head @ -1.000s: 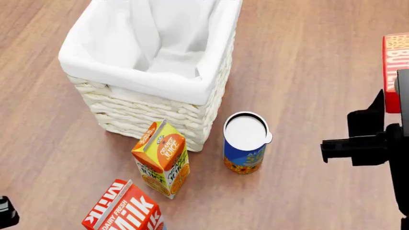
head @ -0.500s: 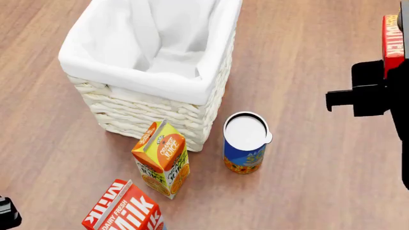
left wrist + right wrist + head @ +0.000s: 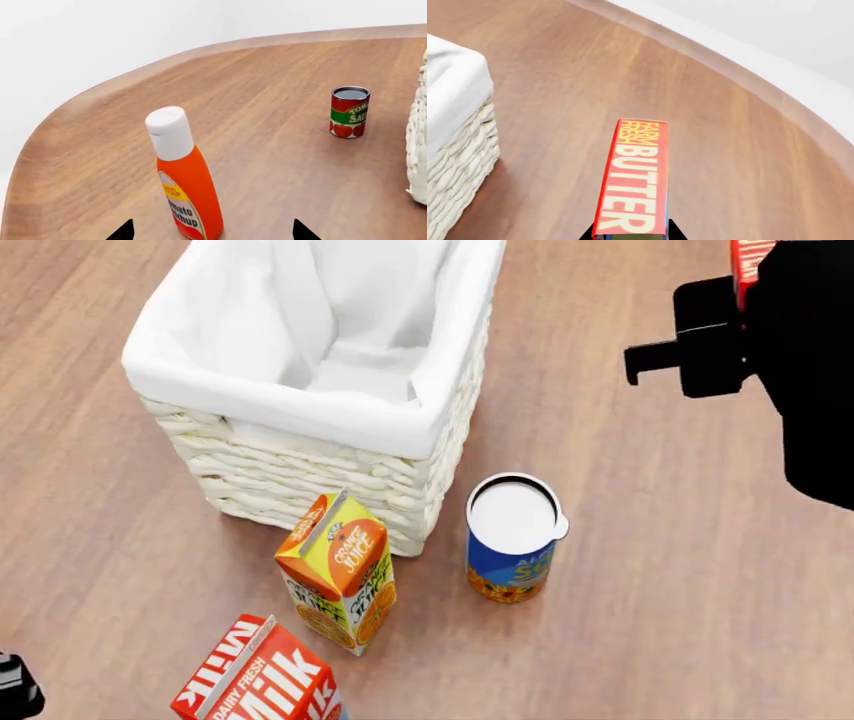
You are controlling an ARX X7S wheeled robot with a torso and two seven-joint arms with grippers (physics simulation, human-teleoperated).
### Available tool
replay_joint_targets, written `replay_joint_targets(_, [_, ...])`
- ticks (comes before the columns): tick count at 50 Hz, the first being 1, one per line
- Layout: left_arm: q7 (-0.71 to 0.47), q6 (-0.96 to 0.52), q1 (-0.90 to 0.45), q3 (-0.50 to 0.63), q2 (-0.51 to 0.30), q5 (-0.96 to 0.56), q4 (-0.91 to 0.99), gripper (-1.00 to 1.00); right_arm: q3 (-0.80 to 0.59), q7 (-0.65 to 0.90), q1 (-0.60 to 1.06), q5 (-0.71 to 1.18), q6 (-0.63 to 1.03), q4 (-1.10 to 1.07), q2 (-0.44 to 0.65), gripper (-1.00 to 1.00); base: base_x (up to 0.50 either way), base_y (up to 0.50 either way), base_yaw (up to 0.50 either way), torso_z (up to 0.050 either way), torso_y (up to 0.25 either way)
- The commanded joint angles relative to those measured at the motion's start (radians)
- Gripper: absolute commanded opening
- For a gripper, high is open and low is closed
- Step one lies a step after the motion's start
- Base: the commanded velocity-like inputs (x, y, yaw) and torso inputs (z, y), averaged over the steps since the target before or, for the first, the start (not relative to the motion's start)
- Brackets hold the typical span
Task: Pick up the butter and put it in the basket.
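Note:
The butter point(image 3: 632, 182), a slim red box with "BUTTER" lettering, is held in my right gripper point(image 3: 631, 236), which is shut on its near end and carries it above the table. In the head view only a red sliver of the butter point(image 3: 742, 258) shows at the top right, behind the black right gripper point(image 3: 754, 288), to the right of the basket. The basket point(image 3: 296, 405), white wicker with a white cloth liner, stands at the upper left; its corner shows in the right wrist view point(image 3: 457, 145). My left gripper point(image 3: 213, 234) is open and empty, its fingertips either side of a ketchup bottle.
An orange juice carton point(image 3: 336, 570), a milk carton point(image 3: 260, 675) and a blue can with a white lid point(image 3: 513, 538) stand in front of the basket. A ketchup bottle point(image 3: 183, 175) and a tomato sauce can point(image 3: 349, 111) stand near the table's curved edge point(image 3: 100, 90).
My right gripper has moved farther away and left in the head view, carrying the butter toward the basket's side. The left arm has not moved.

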Motion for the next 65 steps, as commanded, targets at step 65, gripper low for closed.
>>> replay_joint_targets(65, [0.026, -0.070, -0.007, -0.031, 0.025, -0.069, 0.033, 1.00, -0.220, -0.930, 0.373, -0.347, -0.415, 0.950, -0.595, -1.00, 0.00, 0.00, 0.00, 0.000, 0.001])
